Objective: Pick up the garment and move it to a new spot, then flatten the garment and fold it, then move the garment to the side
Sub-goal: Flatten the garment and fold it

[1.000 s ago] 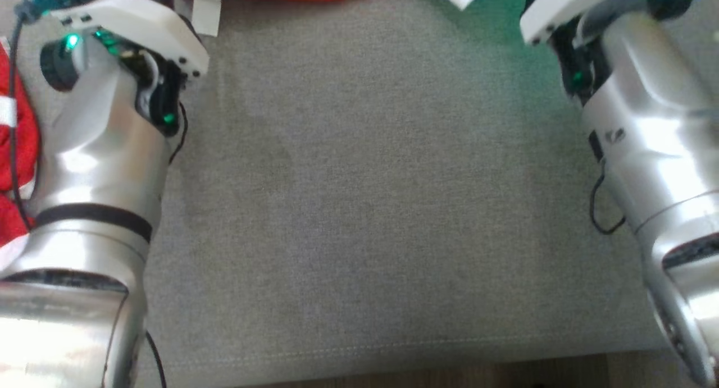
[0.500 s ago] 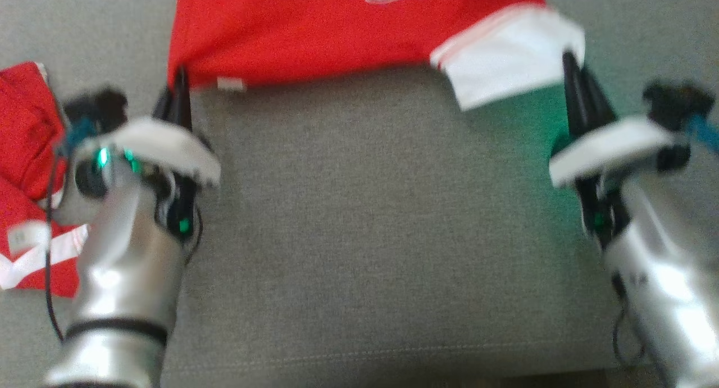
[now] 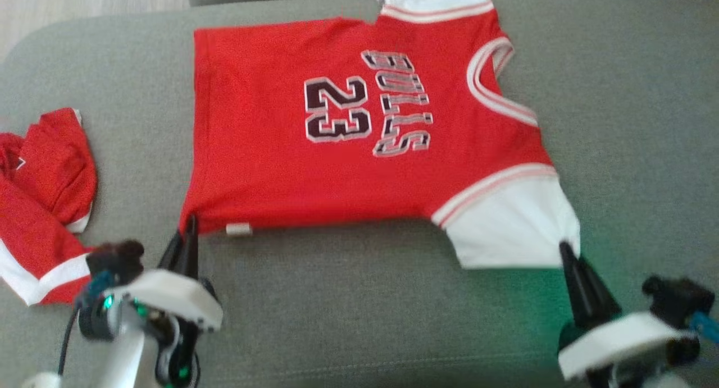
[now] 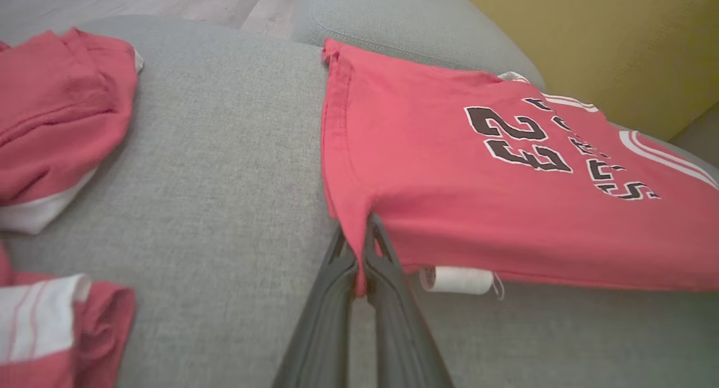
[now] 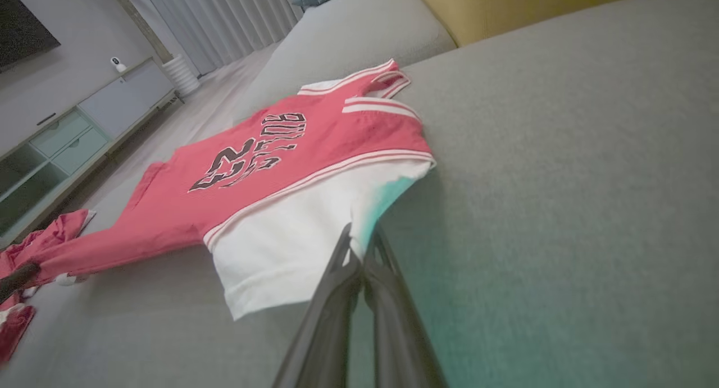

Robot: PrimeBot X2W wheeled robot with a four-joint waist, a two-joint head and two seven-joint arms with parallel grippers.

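Jersey [image 3: 337, 152] lies face up and mostly flat on the sofa [image 3: 359, 320]. Its near hem corner is pinched in the closed left gripper [image 3: 188, 226], and the tip of its white sleeve [image 3: 505, 225] is pinched in the closed right gripper [image 3: 564, 249]. Both grips take only a sliver of cloth, so a sharp or uneven pull could slip one corner free or skew the body into wrinkles. Against half a second ago, the head camera has tilted up and the whole jersey is now in view. Both pinches sit on the same corners.
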